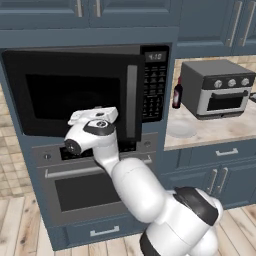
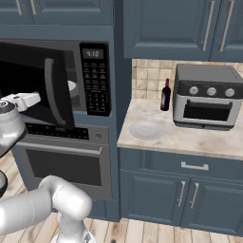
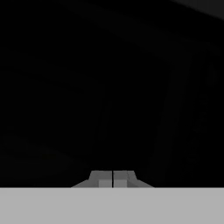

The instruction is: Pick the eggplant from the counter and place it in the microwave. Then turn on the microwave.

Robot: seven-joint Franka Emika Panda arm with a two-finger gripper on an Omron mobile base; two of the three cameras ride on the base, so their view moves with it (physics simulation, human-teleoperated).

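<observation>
End effector (image 3: 113, 178) fully closed and empty, right up against the microwave (image 1: 75, 95) door, which stands slightly ajar. Best to push squarely until the door latches, then move right to the keypad (image 2: 96, 80). Can't spot the eggplant, so its long axis is anyone's guess.

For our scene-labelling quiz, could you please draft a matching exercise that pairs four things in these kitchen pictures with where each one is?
Things:
1. dark red bottle
2. plate
3. toaster oven
4. keypad

Places:
A. on the right side of the microwave front
B. at the right of the counter, below the wall cabinets
C. flat on the counter, nearest the microwave
D. upright by the tiled wall, just left of the toaster oven

Pairs: 1-D, 2-C, 3-B, 4-A
</observation>
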